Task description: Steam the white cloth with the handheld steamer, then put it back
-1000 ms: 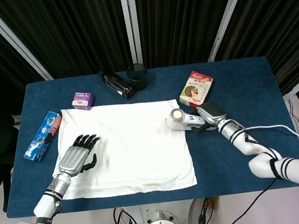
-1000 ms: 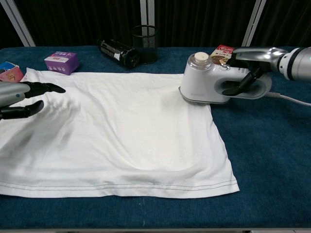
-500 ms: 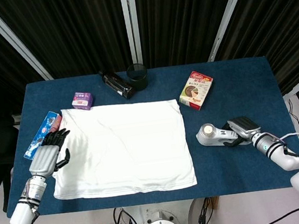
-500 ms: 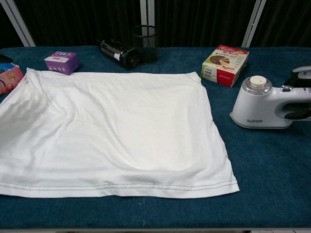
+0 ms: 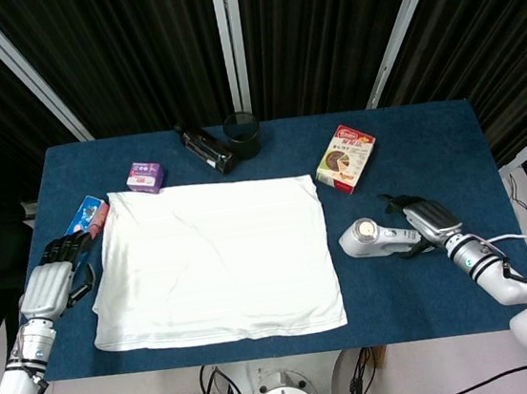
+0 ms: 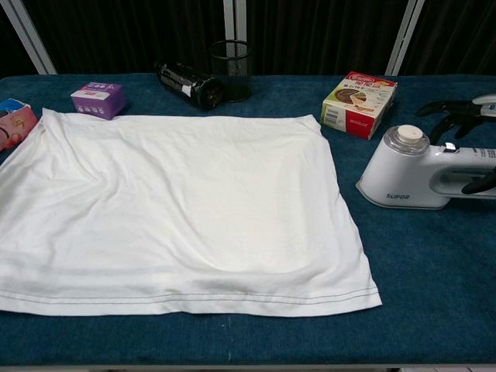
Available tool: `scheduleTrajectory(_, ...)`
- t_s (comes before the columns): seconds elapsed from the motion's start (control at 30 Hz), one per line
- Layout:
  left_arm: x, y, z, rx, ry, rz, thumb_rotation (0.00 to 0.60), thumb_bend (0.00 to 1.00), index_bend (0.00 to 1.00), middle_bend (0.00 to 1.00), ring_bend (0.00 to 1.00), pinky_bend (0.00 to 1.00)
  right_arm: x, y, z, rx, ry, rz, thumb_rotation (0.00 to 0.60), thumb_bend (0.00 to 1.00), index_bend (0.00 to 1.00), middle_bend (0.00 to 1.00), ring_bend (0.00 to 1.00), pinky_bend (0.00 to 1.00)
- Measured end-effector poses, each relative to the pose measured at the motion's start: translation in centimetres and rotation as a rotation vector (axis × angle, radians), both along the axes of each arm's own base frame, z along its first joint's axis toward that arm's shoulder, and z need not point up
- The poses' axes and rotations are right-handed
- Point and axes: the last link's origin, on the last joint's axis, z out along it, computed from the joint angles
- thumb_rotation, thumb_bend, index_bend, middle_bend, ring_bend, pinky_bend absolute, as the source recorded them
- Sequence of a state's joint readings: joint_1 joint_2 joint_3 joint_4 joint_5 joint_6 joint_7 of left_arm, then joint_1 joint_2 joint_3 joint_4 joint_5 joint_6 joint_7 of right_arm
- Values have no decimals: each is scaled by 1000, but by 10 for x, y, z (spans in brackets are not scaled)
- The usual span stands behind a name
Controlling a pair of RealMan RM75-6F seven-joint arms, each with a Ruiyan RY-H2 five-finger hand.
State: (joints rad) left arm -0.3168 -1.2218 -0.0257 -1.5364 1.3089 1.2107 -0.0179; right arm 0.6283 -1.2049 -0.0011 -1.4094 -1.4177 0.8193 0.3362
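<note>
A: Where is the handheld steamer (image 5: 372,237) placed, and which way is it pointed?

B: It is set down on the bench (image 5: 412,150), just beside the right edge of the white cloth (image 5: 216,260) and apart from it. Its long axis is laid roughly along the bench, from left to right. The round head with the cap is turned toward the cloth, and the handle is turned toward the right edge of the bench. In the chest view the flat base of the steamer (image 6: 425,172) is seen resting on the blue surface.

A: How is the right hand (image 5: 427,221) kept?

B: It is found at the handle end. In the chest view the dark fingers (image 6: 449,110) are spread above the handle, and one is seen lower, at the frame edge. The handle is not clasped; the hand is open.

A: And the left hand (image 5: 52,279)?

B: It is seen only in the head view, at the left edge of the bench, just beside the cloth. Its fingers are a little apart and nothing is held.

A: How is the cloth laid?

B: It is spread flat over the middle of the bench, with light wrinkles.

A: Are containers seen?

B: A black mesh cup (image 5: 241,134) is stood upright near the far edge; what is inside cannot be told. A dark object (image 5: 205,147) is laid beside it. A red box (image 5: 346,158), a small purple box (image 5: 146,176) and a colourful packet (image 5: 86,217) are also laid on the bench, all closed.
</note>
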Motion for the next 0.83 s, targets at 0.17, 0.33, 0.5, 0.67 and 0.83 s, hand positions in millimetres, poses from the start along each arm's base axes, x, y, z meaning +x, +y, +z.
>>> scheduleTrajectory(0.17,-11,-5,15,48,6,34,50,494,45,25,0,0,3,4,18,-61,-21,13,600,0,0,98,41,135)
scheduleTrajectory(0.33,-27,-14,35,133,21,74,164,414,45,25,0,0,3,14,49,-204,-49,36,600,0,0,98,41,135)
scheduleTrajectory(0.5,-44,-29,54,238,27,103,300,285,45,25,0,0,-6,39,89,-435,-33,55,600,0,0,98,41,135)
scheduleTrajectory(0.67,-58,-60,69,324,34,137,327,250,45,25,0,0,-29,87,118,-595,-8,-11,600,0,0,89,33,135)
scheduleTrajectory(0.83,-55,-89,71,364,31,130,334,245,45,25,0,0,-41,123,119,-608,-15,-41,600,0,0,84,22,122)
